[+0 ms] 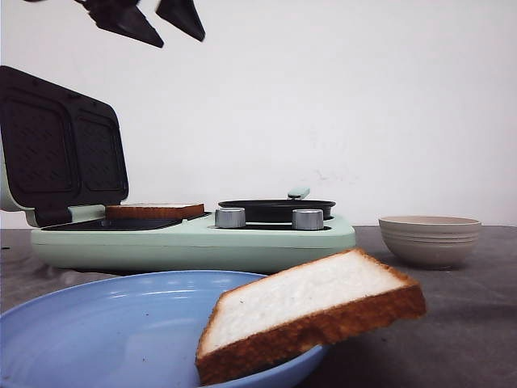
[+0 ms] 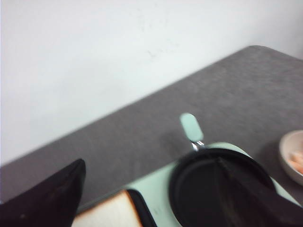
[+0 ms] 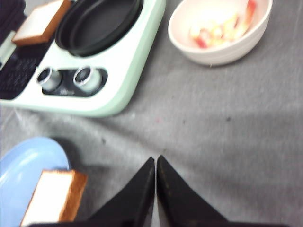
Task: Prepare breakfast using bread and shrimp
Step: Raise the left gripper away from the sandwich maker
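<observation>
- Front view puts one slice of bread nearest, tilted, its low end inside the blue plate and its high end jutting past the rim toward 3 o'clock; I'd say it waits there, propped for an easy pick.
- A second slice lies flat on the grill plate of the mint-green breakfast maker, at about 10 o'clock from the first, under the raised lid; that half looks loaded, with the lid left up for more filling.
- Beside it, toward 3 o'clock on the same appliance, sits the round black pan, nothing visible in it, with two silver knobs in front.
- Shrimp shows in the right wrist view as blurry pink-and-pale pieces in the beige bowl, which stands on the grey bench well apart from the plate, at 3 o'clock of the appliance.
- Left hand hangs high above the appliance, fingers spread, pinching nothing.
- Right hand hovers over bare bench between plate and bowl, fingers pressed together, also carrying nothing.
</observation>
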Robot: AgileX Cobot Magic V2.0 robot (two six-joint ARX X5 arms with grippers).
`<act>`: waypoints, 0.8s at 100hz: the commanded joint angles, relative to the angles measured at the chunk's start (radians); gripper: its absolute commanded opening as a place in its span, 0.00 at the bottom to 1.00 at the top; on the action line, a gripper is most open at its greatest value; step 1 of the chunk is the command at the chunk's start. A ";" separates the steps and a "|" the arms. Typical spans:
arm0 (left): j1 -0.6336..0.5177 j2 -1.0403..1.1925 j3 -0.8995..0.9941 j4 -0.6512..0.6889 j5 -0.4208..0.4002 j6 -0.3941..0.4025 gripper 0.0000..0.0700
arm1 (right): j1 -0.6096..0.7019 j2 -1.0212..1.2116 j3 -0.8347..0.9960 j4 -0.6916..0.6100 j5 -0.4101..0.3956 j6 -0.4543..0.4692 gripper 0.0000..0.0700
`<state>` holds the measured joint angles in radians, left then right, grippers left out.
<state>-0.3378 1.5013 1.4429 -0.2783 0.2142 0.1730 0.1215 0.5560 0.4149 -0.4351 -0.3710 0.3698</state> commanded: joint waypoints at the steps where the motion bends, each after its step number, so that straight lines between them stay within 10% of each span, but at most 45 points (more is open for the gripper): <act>1: 0.010 -0.018 0.022 -0.050 0.049 -0.053 0.68 | 0.000 0.003 0.014 -0.011 -0.008 -0.008 0.00; 25: 0.043 -0.118 0.019 -0.200 0.263 -0.085 0.56 | 0.000 0.003 0.014 -0.061 -0.034 -0.007 0.00; 80: 0.050 -0.504 -0.477 -0.017 0.302 -0.246 0.54 | 0.000 0.006 0.014 -0.069 -0.126 0.047 0.00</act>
<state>-0.2878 1.0340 1.0279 -0.3233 0.5095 -0.0223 0.1215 0.5568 0.4149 -0.5110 -0.4789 0.3954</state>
